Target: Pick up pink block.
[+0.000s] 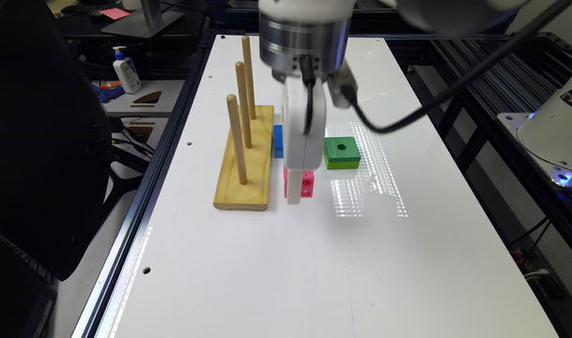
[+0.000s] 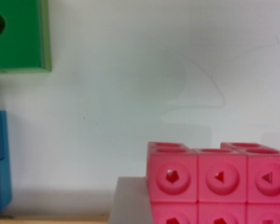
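The pincer held the pink block (image 1: 307,184) above the white surface. Its opening could not be told. Closing off-centre might have nudged the block toward the wooden peg base (image 1: 245,164).

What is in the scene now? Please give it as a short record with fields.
surface: white table
target: pink block of joined holed cubes, held above the table
tool: tool low, at the pink block
green block: green block with one round hole, on the exterior view's right of the tool
blue piece: blue piece between the wooden base and the tool
peg stand: wooden base with three upright pegs, on the exterior view's left
task state: block lifted
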{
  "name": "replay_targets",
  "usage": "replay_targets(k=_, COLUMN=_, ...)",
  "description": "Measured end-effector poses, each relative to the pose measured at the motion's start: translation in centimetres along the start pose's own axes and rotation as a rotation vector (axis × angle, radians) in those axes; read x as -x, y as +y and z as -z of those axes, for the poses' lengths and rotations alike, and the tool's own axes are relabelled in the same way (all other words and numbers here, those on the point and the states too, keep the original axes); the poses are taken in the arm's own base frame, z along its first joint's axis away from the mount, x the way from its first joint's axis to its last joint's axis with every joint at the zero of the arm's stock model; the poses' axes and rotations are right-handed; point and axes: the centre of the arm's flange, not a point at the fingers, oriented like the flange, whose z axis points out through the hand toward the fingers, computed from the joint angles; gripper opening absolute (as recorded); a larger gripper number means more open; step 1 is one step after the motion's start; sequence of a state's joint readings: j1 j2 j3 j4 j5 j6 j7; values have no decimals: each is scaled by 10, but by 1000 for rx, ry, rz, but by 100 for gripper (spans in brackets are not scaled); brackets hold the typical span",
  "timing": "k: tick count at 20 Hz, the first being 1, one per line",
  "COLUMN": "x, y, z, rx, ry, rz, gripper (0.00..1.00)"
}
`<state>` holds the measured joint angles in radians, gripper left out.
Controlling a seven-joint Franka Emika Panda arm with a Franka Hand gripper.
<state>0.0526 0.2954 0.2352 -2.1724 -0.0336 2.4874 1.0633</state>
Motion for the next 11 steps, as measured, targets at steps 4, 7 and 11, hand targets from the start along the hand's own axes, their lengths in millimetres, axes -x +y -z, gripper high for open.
replay_targets(k=4, x=0, y=-1, z=8, rx=-3, ry=6, rz=1, gripper=0)
replay_targets(k=7, x=3, y=-1, z=32, rx=-1, ry=16, rz=2, gripper=0)
replay_targets(k=11, x=6, y=0, z=56, rx=1, ry=28, rz=3, gripper=0)
